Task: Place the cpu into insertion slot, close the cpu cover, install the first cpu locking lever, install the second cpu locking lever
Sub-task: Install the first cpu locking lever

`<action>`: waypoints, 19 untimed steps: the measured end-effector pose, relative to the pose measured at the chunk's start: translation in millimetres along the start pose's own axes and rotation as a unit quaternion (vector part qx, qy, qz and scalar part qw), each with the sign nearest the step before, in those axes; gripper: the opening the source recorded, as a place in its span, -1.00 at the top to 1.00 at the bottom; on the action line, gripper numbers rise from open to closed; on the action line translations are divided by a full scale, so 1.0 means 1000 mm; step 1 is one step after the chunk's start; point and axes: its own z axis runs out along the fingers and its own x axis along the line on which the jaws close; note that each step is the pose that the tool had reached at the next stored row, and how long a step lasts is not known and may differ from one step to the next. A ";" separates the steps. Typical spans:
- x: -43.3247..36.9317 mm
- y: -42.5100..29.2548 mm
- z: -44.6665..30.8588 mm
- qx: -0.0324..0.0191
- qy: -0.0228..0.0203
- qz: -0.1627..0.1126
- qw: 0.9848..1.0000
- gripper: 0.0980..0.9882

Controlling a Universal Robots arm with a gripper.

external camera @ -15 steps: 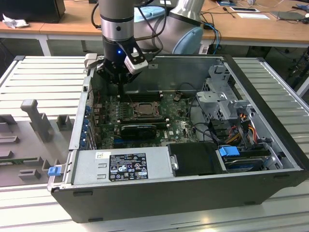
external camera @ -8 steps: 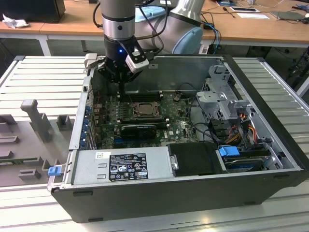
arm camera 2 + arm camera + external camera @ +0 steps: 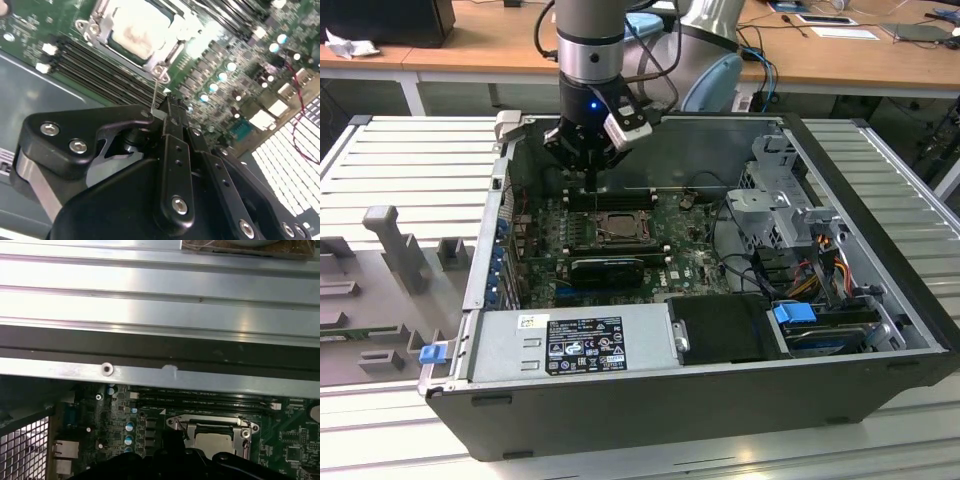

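I'm seeing the pincer pressed together down inside the open computer case on the ribbed metal surface, tip just beside a thin lever, the cpu seated in the insertion slot under the cpu cover, wooden desks behind.

Power supply label — print too small to read.

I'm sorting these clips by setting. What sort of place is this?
Likely a robotics lab: an open computer case on a ribbed metal table, a robot arm reaching in, wooden desks with cables behind.
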 end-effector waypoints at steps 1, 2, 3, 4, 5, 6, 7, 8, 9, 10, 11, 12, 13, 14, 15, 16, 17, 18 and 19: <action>-0.0024 -0.0001 0.0000 0.000 0.000 0.000 1.000 0.98; -0.0051 -0.0003 0.0000 0.000 0.000 0.000 1.000 0.98; -0.0082 -0.0005 0.0000 0.000 0.000 0.000 1.000 0.98; -0.0130 -0.0009 0.0001 0.000 0.000 0.000 1.000 0.98; -0.0161 -0.0011 0.0004 0.001 0.000 0.001 1.000 0.98; -0.0172 -0.0012 0.0006 0.001 0.000 0.002 1.000 0.98; -0.0177 -0.0012 0.0011 0.001 0.000 0.002 1.000 0.98; -0.0185 -0.0013 0.0019 0.001 0.000 0.003 1.000 0.98; -0.0196 -0.0014 0.0030 -0.002 0.000 0.004 1.000 0.98; -0.0207 -0.0015 0.0040 -0.007 0.000 0.006 1.000 0.98; -0.0212 -0.0015 0.0044 -0.010 -0.001 0.008 1.000 0.98; -0.0216 -0.0015 0.0047 -0.014 -0.001 0.010 1.000 0.98; -0.0221 -0.0016 0.0052 -0.019 -0.001 0.012 1.000 0.98; -0.0226 -0.0015 0.0062 -0.021 -0.002 0.013 1.000 0.98; -0.0229 -0.0016 0.0084 -0.021 -0.002 0.013 1.000 0.98; -0.0230 -0.0017 0.0099 -0.022 -0.002 0.014 1.000 0.98; -0.0231 -0.0018 0.0105 -0.025 -0.002 0.014 1.000 0.98; -0.0231 -0.0017 0.0106 -0.033 -0.002 0.013 0.999 0.98; -0.0232 -0.0017 0.0108 -0.041 -0.003 0.013 0.999 0.98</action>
